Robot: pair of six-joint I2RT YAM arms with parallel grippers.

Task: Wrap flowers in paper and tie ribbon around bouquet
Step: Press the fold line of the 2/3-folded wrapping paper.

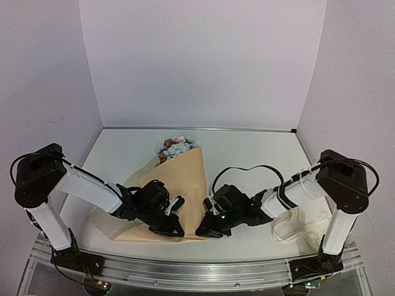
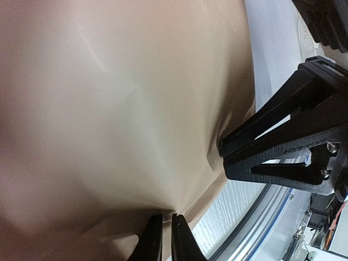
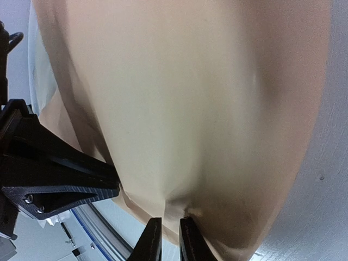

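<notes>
Bouquet [image 1: 179,191] lies flat near the middle of the white tabletop [image 1: 247,148]. Its flowers [image 1: 176,148], pale blue with some reddish brown, show out of the end that points to the far wall. The tan paper [image 2: 119,109] is wrapped around the stems and spreads toward the arm bases.

Left gripper [image 1: 179,233] sits at the near edge of the paper, left of centre. Its fingers [image 2: 153,242] are drawn together with only a thin slit between them. The sheet puckers at their tips, so they are clamped on the paper.

Right gripper [image 1: 200,233] sits just beside it at the same near edge. Its fingers [image 3: 152,242] are also pressed together on a pinched fold of the paper.

The two grippers face each other, close but not touching.

The ribbon [image 1: 293,225] lies in loose cream-white loops on the tabletop beside the right arm's base, well apart from the bouquet.
</notes>
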